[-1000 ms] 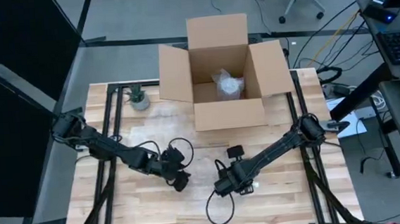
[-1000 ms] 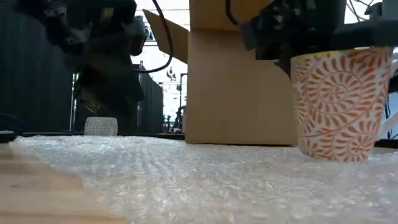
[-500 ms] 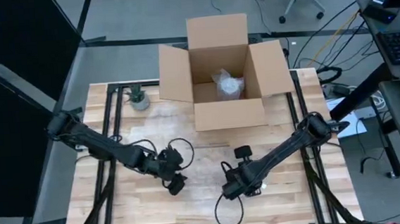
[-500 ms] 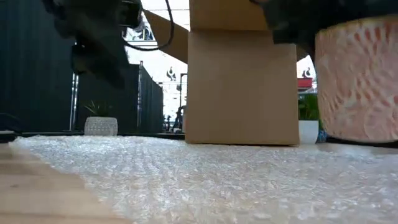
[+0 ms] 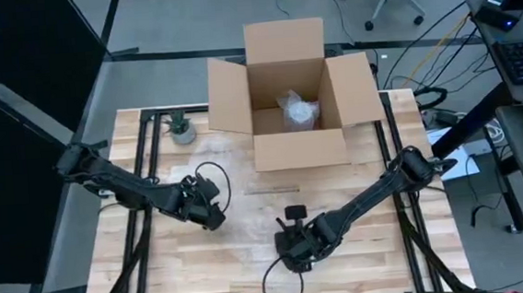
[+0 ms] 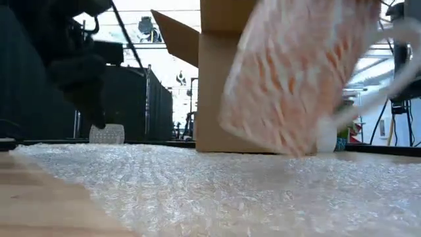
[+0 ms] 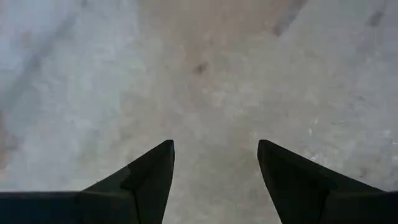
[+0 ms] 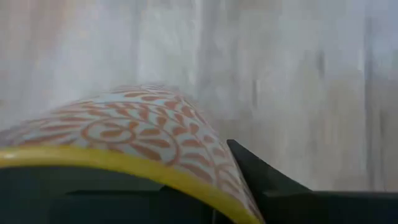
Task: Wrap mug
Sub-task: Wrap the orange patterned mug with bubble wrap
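Here the right gripper [image 5: 298, 251] holds the mug [image 6: 296, 72] tilted above bubble wrap [image 6: 217, 191]

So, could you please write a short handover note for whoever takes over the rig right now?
Right gripper: shut on the orange-patterned mug, held tilted just above the bubble wrap, near the table's front centre.
Left gripper: open, empty, low over the wrap left of centre.
Cardboard box: open at the back of the table, with a wrapped bundle already inside.
Done: mug picked up and brought over the wrap.
Left: lay the mug on the sheet, then fold the wrap around it.
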Robot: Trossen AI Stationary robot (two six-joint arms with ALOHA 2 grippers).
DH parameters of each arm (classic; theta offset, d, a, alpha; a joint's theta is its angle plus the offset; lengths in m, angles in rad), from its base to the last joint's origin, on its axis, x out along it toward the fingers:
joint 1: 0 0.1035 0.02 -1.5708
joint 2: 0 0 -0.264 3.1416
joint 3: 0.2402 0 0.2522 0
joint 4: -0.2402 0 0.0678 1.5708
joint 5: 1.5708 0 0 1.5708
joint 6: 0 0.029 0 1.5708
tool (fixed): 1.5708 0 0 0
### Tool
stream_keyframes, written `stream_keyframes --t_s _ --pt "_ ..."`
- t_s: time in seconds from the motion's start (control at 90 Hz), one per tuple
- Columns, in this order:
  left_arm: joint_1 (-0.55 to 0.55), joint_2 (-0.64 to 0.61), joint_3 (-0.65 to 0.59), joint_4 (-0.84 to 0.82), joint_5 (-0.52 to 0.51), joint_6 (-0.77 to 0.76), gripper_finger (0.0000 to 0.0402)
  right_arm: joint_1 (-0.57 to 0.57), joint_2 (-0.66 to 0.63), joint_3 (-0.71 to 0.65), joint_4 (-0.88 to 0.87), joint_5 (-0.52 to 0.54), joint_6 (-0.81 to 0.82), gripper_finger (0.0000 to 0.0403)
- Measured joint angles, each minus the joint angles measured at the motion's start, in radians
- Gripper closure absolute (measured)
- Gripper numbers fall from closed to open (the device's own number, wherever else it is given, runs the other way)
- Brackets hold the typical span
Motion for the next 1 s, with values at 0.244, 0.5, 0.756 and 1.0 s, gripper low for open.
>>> stream_keyframes --t_s 0.244,0.5,0.756,1.0 --pt "-0.02 0.024 -0.081 0.155 0.056 -0.09 0.018 0.006 -0.009 -0.073 0.02 -0.015 0.057 0.0392" --pt "-0.092 0.087 -0.081 0.172 0.154 -0.182 0.018 0.015 -0.017 -0.077 0.014 -0.025 0.029 0.0392" --pt "-0.203 0.091 -0.077 0.203 0.171 -0.325 0.018 0.034 -0.046 -0.082 -0.025 -0.053 -0.034 0.0392" --pt "-0.263 0.097 -0.04 0.299 0.222 -0.363 0.018 0.034 -0.08 -0.085 -0.192 -0.063 -0.138 0.0392"
